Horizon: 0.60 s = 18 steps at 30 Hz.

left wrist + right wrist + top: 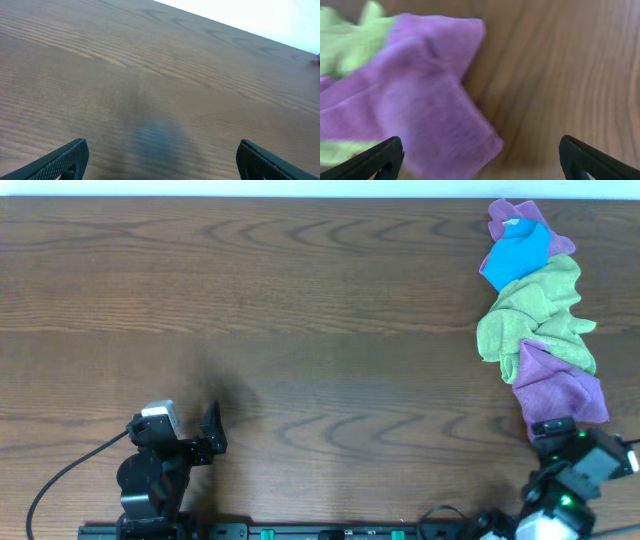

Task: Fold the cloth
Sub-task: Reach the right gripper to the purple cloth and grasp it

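Dark wood-grain table (300,330) carrying 4 crumpled cloths in 1 row along its right side. Lime-green cloth (540,315) mid-row. Lavender cloth (560,385) touches the green cloth's near side. Bright blue cloth (515,252) touches its far side, bunched with a second purple cloth (520,218) farther back.

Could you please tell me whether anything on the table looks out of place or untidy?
Yes: the cloths lie crumpled in one overlapping heap along the table's right side. The lavender cloth is bunched at the near end against the green cloth; the blue cloth and another purple cloth lie beyond. Nothing looks damaged.
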Motion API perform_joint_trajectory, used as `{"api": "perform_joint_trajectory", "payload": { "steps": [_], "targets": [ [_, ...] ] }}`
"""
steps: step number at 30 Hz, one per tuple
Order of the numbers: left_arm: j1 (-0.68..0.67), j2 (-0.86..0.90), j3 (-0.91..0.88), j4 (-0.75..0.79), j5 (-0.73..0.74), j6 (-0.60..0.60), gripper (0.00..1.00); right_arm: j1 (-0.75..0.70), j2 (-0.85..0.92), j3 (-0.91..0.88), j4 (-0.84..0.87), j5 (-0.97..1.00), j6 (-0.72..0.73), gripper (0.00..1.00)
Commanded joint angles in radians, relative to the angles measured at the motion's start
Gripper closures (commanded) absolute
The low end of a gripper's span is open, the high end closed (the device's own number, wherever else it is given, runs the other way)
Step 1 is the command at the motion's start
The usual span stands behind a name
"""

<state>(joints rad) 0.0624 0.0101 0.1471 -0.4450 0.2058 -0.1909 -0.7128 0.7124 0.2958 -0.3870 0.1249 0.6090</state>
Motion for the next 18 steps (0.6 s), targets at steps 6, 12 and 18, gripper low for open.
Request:
{"api": "perform_joint_trajectory", "payload": {
  "steps": [6, 12, 18],
  "targets": [
    [-0.004, -0.006, -0.019, -0.002, -0.003, -0.004, 0.05, -0.123, 0.330, 0.056, 0.246, -0.333, -0.166, 0.01],
    [-0.004, -0.006, -0.019, -0.002, -0.003, -0.004, 0.05, -0.122, 0.411, 0.056, 0.265, -0.343, -0.165, 0.01],
    [-0.004, -0.006, -0.019, -0.002, -0.003, -0.004, 0.05, -0.122, 0.421, 0.056, 0.310, -0.548, -0.125, 0.64]
  ]
}}
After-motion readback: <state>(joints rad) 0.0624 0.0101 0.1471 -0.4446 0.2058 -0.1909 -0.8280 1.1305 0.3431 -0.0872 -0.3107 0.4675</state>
